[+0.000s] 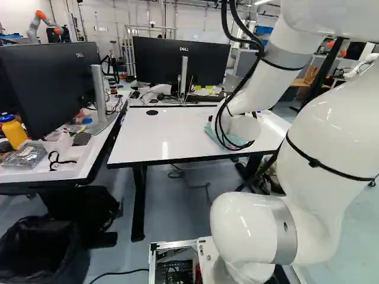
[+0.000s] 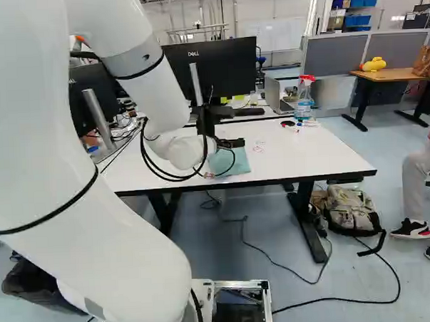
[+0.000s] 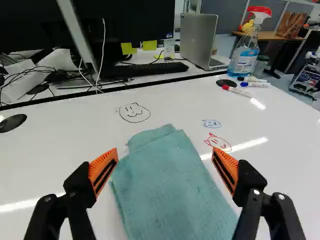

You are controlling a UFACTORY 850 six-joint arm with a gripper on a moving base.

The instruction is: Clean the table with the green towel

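Near left in the left base view, a black bin [image 1: 76, 251] has contents too dark to tell. The tool [image 2: 232, 143] holds its fingers apart above the green towel [image 3: 170, 185], folded on the white surface [image 3: 80, 142]. Beyond the markers [image 3: 237, 91], a spray bottle [image 3: 244, 56] contains blue liquid.

Between and under the jaws, the near end of the green towel [image 3: 167, 190] is cut off by the wrist view's edge. Well ahead of the jaws, the top of the black monitor [image 3: 137, 22] is cut off, and the small print on the spray bottle [image 3: 244, 60] is too blurred to be read. In the left base view, the jaws are hidden by the arm [image 1: 243, 127].
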